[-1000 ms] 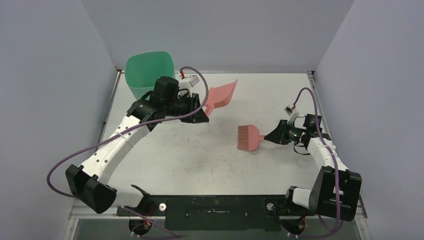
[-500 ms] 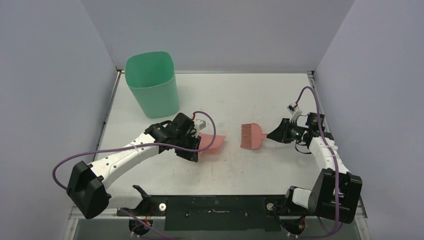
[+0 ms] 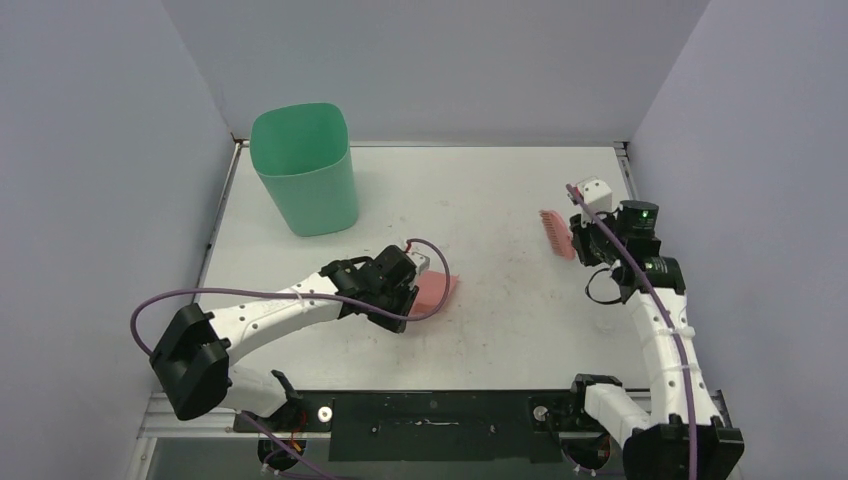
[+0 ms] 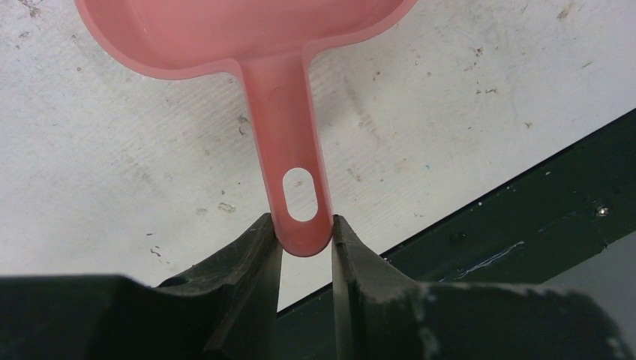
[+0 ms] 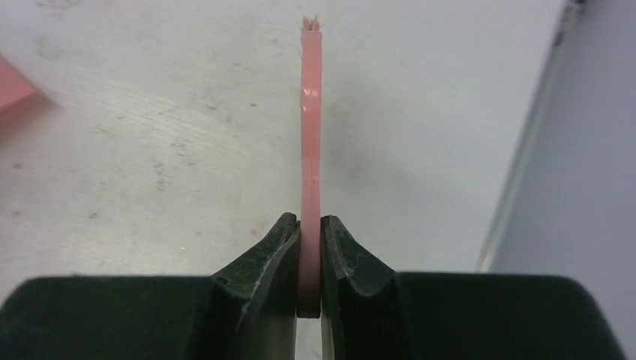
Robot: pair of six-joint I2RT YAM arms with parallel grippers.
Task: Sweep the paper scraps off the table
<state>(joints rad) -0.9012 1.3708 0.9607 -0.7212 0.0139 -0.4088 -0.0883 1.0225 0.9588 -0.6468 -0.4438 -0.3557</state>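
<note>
No paper scraps show in any view. The white table [image 3: 500, 320] shows only faint scuffs. My left gripper [image 3: 413, 294] is shut on the end of the pink dustpan's handle [image 4: 298, 180]. The dustpan [image 3: 438, 289] lies low at the table's front middle, and its pan [image 4: 247, 37] points away from me. My right gripper [image 3: 580, 242] is shut on the pink brush [image 3: 553, 231] and holds it raised at the right. In the right wrist view the brush [image 5: 310, 112] is edge-on between my fingers [image 5: 279, 247].
A green bin [image 3: 305, 170] stands upright at the back left. Pale grey walls close in the table. The dark front rail [image 4: 525, 225] lies just behind the dustpan handle. The right metal edge [image 5: 525, 150] is close to the brush.
My left arm has brought the dustpan from beside the bin down to the table's front middle. My right arm has lifted the brush and swung it back and to the right.
</note>
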